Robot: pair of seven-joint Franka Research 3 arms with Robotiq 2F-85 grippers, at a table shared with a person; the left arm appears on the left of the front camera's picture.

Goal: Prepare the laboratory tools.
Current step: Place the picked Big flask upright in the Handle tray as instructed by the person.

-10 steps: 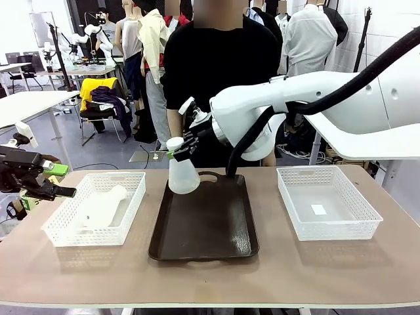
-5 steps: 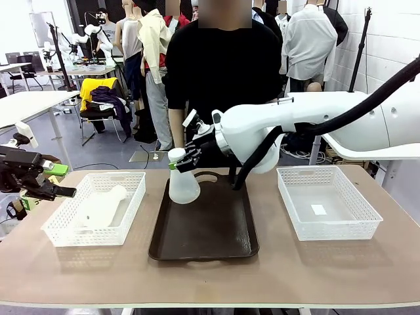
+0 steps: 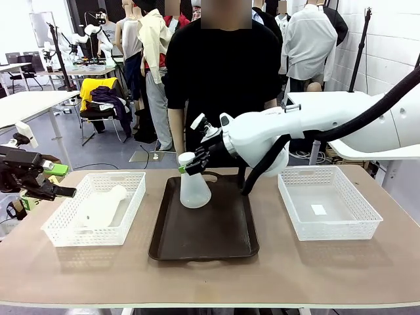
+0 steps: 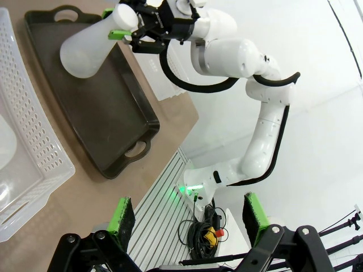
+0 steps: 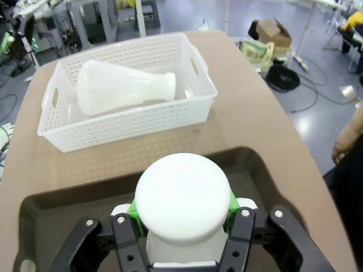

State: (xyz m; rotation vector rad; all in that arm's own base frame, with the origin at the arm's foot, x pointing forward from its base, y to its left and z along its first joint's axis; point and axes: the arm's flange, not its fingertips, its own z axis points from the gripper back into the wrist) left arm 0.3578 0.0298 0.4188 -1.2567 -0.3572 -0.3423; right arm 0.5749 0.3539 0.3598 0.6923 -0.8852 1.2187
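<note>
Beyond the clamped flask [image 5: 182, 198], second flask [image 5: 122, 88] sideways in basket [image 5: 130, 127]

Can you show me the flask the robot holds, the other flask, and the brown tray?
held flask [image 3: 195, 192]: front view, its wide body.
lying flask [image 3: 97, 210]: front view, its wide body.
tray [image 3: 207, 236]: front view, bare floor.

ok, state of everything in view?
Upright translucent white plastic conical flask: held by neck, over the dark brown rectangular tray.
Second such flask: on its side in left white mesh basket.
Right gripper: shut on upright flask.
Left gripper: open, empty.
Tray: otherwise bare.
Right white mesh basket: one small white slip.
</note>
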